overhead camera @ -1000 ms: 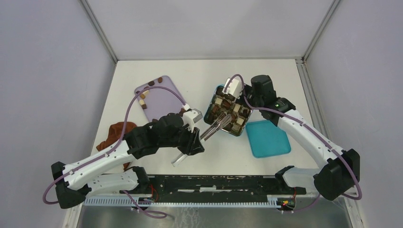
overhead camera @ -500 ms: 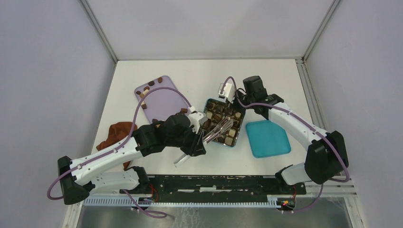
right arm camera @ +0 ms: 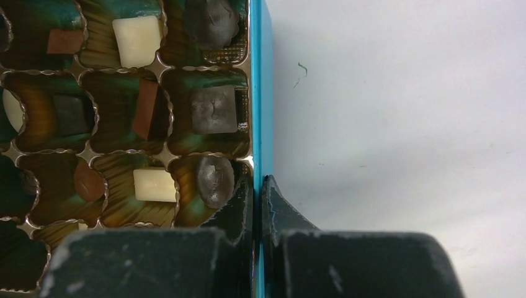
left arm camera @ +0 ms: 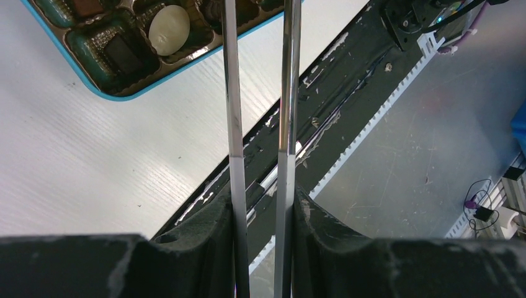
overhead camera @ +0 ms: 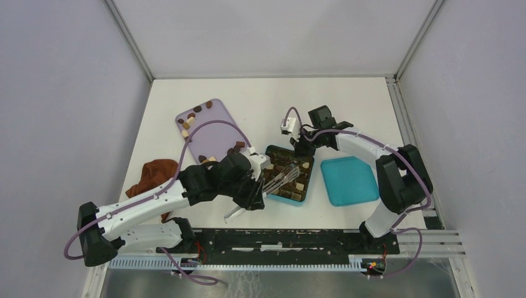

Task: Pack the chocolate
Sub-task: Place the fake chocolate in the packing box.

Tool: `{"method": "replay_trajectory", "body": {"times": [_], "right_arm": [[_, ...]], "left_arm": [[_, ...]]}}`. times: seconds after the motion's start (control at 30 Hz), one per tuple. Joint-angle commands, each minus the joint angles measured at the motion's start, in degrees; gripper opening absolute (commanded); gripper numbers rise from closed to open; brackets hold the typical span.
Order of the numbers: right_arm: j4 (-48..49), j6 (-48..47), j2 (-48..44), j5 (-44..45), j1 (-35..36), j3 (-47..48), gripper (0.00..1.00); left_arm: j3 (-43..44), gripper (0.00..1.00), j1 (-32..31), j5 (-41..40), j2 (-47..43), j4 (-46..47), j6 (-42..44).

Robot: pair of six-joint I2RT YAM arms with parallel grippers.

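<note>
The teal box (overhead camera: pixel 290 201) with a grid of cells holds several pieces of chocolate (right arm camera: pixel 213 110), dark, brown and cream. My right gripper (overhead camera: pixel 302 148) is shut on the box's far wall (right arm camera: pixel 259 93), one finger inside and one outside (right arm camera: pixel 257 189). My left gripper (overhead camera: pixel 259 189) is shut on metal tongs (overhead camera: pixel 283 177), whose arms (left arm camera: pixel 231 124) stand apart and reach over the box (left arm camera: pixel 87 87). Their tips are out of the left wrist view. More chocolate (overhead camera: pixel 187 123) lies on the lilac tray (overhead camera: pixel 214 129).
The teal lid (overhead camera: pixel 348 180) lies right of the box. A reddish-brown cloth (overhead camera: pixel 153 174) sits at the left near the left arm. The black base rail (overhead camera: pixel 285 239) runs along the near edge.
My right gripper has pulled the box nearer and to the left, turning it. The left gripper with the tongs has shifted slightly, still over the box.
</note>
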Motion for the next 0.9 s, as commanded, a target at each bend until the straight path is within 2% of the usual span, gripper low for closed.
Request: {"method": "replay_trajectory", "body": {"times": [0.0, 0.1, 0.27, 0.37, 0.87], "right_arm": [[0.95, 1.60, 0.98, -5.60, -1.04, 4.21, 0.01], [0.50, 1.54, 2.37, -5.80, -1.10, 4.51, 0.02], [-0.82, 0.58, 4.87, -5.89, -1.21, 5.45, 0.13], [-1.54, 0.13, 5.87, -5.74, -1.18, 6.09, 0.15], [-2.27, -0.57, 6.43, -5.97, -1.22, 6.34, 0.32]], "left_arm": [[-0.10, 0.02, -0.79, 1.82, 0.46, 2.17, 0.61], [-0.33, 0.02, -1.79, 2.53, 2.07, 2.91, 0.40], [0.01, 0.02, -3.58, 3.25, 5.61, 2.73, 0.46], [0.02, 0.02, -3.86, 2.89, 6.51, 2.20, 0.56], [0.46, 0.05, -4.34, 4.03, 9.35, 2.48, 1.01]]}}
